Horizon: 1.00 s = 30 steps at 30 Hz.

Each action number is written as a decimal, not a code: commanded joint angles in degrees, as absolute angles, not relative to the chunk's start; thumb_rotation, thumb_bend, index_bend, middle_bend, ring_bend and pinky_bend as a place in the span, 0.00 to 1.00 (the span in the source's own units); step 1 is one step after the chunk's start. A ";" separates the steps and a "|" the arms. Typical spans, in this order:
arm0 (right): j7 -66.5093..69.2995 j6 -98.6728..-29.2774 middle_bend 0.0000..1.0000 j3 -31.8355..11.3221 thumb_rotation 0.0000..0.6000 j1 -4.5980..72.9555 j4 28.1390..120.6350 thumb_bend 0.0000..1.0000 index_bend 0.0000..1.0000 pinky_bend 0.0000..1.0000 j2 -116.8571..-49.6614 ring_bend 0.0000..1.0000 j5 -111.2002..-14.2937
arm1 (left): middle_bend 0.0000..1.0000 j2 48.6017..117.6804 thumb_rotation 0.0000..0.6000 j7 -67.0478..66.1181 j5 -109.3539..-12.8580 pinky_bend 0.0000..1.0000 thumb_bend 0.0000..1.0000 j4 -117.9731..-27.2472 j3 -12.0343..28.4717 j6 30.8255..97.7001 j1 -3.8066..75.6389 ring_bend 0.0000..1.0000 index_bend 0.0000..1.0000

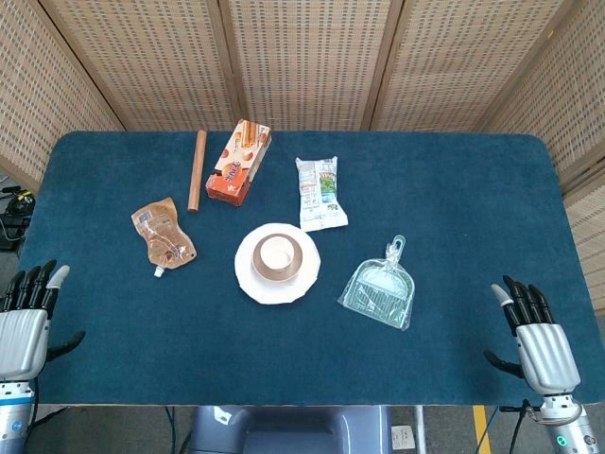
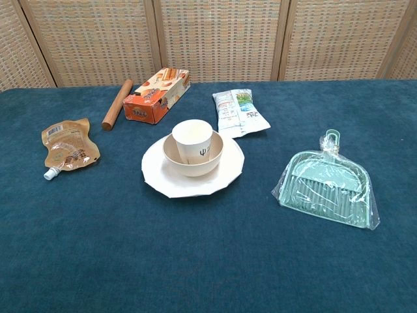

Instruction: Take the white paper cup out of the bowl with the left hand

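Note:
A white paper cup (image 1: 278, 253) (image 2: 192, 141) stands upright inside a beige bowl (image 1: 257, 266) (image 2: 175, 160). The bowl sits on a white plate (image 1: 248, 282) (image 2: 156, 176) near the middle of the blue table. In the head view my left hand (image 1: 25, 317) hovers above the front left edge of the table, fingers apart and holding nothing, far from the cup. My right hand (image 1: 536, 336) hovers above the front right edge, also with fingers spread and nothing in it. Neither hand shows in the chest view.
A brown pouch (image 1: 164, 232) (image 2: 68, 147) lies left of the plate. Behind it are a wooden stick (image 1: 197, 170) (image 2: 116, 104), an orange snack box (image 1: 239, 162) (image 2: 156, 95) and a white packet (image 1: 319, 193) (image 2: 239, 111). A green dustpan in plastic wrap (image 1: 381, 288) (image 2: 328, 184) lies to the right.

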<state>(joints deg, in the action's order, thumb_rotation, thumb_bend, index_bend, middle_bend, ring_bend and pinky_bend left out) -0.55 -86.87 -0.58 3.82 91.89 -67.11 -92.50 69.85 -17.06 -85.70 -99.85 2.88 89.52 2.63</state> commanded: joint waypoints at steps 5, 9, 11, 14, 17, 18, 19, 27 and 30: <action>-0.20 -86.73 0.00 -0.53 1.00 3.88 91.95 0.13 0.00 0.00 -66.98 0.00 -92.55 | 0.00 69.79 1.00 -17.37 -85.49 0.00 0.09 -99.87 2.84 89.26 2.68 0.00 0.00; 0.45 -86.53 0.00 -0.72 1.00 3.98 92.01 0.13 0.00 0.00 -66.78 0.00 -92.16 | 0.00 69.87 1.00 -17.76 -85.40 0.00 0.09 -100.20 3.01 88.99 2.93 0.00 0.00; 1.01 -86.69 0.00 -0.99 1.00 4.00 91.99 0.13 0.00 0.00 -66.61 0.00 -91.93 | 0.00 69.88 1.00 -17.94 -85.37 0.00 0.09 -100.57 3.28 88.55 3.37 0.00 0.00; 1.93 -86.89 0.00 -1.52 1.00 4.04 91.99 0.13 0.00 0.00 -66.23 0.00 -91.35 | 0.00 69.62 1.00 -18.87 -84.32 0.00 0.09 -101.84 4.49 86.15 5.24 0.00 0.00; 2.69 -86.99 0.00 -1.97 1.00 4.07 91.89 0.13 0.00 0.00 -65.91 0.00 -90.77 | 0.00 68.65 1.00 -22.00 -82.37 0.00 0.09 -104.45 6.97 82.21 8.75 0.00 0.00; 2.98 -86.88 0.00 -2.13 1.00 4.10 91.86 0.13 0.00 0.00 -65.79 0.00 -90.41 | 0.00 68.41 1.00 -23.64 -81.52 0.00 0.09 -105.44 8.02 80.46 10.39 0.00 0.00; 3.14 -86.81 0.00 -2.21 1.00 4.11 91.85 0.13 0.00 0.00 -65.72 0.00 -90.22 | 0.00 68.36 1.00 -24.48 -81.06 0.00 0.09 -105.89 8.57 79.51 11.28 0.00 0.00; 5.61 -85.49 0.00 -3.78 1.00 4.42 90.93 0.13 0.00 0.00 -65.00 0.00 -86.75 | 0.00 71.04 1.00 -34.16 -70.66 0.00 0.10 -107.64 14.83 65.13 24.33 0.00 0.00; 6.61 -84.54 0.00 -4.39 1.00 4.68 90.23 0.13 0.00 0.00 -64.87 0.00 -85.19 | 0.00 73.05 1.00 -37.40 -65.42 0.00 0.10 -106.79 17.01 60.39 29.47 0.00 0.03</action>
<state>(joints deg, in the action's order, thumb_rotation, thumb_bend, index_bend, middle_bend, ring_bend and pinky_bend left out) 5.93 -85.18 -3.98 4.48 90.70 -64.99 -86.02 70.85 -33.49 -70.78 -107.11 14.15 65.17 24.34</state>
